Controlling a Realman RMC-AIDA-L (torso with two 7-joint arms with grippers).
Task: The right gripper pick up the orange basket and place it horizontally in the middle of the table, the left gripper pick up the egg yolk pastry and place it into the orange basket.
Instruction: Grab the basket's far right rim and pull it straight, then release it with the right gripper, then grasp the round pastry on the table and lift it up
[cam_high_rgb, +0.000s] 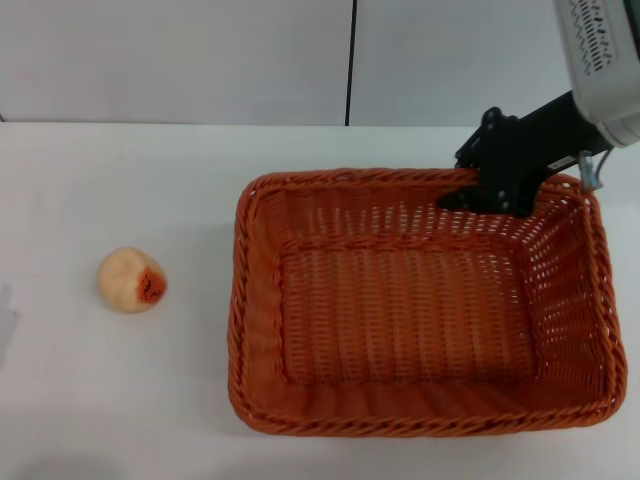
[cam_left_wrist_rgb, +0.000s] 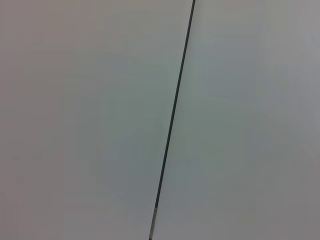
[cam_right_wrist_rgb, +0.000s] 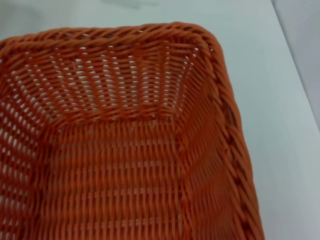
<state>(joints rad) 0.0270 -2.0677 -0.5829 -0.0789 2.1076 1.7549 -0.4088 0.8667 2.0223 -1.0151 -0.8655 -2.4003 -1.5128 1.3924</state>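
The orange basket (cam_high_rgb: 238, 300) lies flat with its long side across the white table (cam_high_rgb: 120, 180), right of centre. It holds nothing. My right gripper (cam_high_rgb: 490, 195) is at the basket's far rim, near the far right corner, and it covers a stretch of that rim. The right wrist view looks down into the orange basket (cam_right_wrist_rgb: 220, 75) at one inner corner and its braided rim. The egg yolk pastry (cam_high_rgb: 131, 279) rests on the table to the left of the basket, a hand's width away, with its orange-red patch facing the basket. My left gripper is out of view.
A grey wall with a dark vertical seam (cam_high_rgb: 351, 60) stands behind the table. The left wrist view shows only that wall and its seam (cam_left_wrist_rgb: 172, 120). Bare tabletop (cam_right_wrist_rgb: 280, 100) lies beyond the basket's rim.
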